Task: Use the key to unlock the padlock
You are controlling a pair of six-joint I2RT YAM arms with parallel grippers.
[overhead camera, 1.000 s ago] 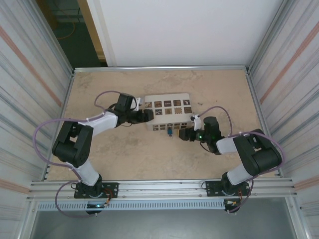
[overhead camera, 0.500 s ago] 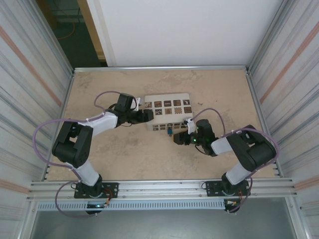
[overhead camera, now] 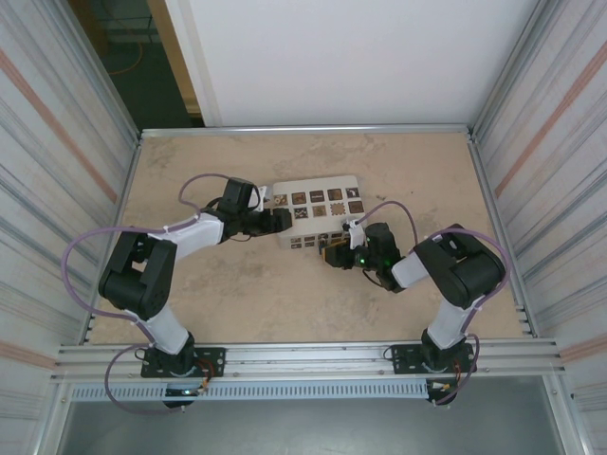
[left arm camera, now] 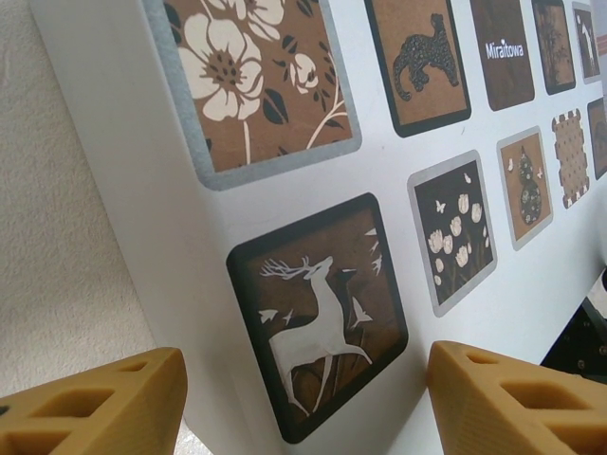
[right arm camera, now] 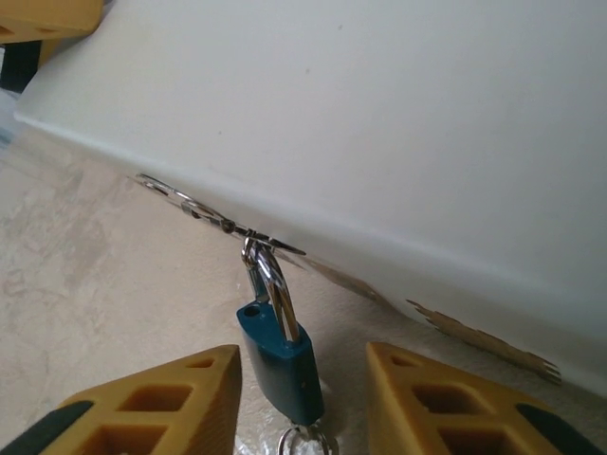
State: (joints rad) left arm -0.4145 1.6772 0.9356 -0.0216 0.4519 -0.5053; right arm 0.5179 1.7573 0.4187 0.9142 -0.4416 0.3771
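Box [overhead camera: 318,210] noted mid-table [overhead camera: 247,294], long edge across. Bare surface is left open on near side & both flanks. Padlock [right arm camera: 283,365] is hung by shackle [right arm camera: 270,284] from metal wire [right arm camera: 204,213] at box's near lower edge. Long axis: shackle at box, blue body toward R gripper [right arm camera: 303,358], slightly tilted. R gripper: fingers apart, astride padlock body, gap seen at one pad, not clamped. L gripper [left arm camera: 305,365]: fingers spread astride box's left corner; grip cannot be told.
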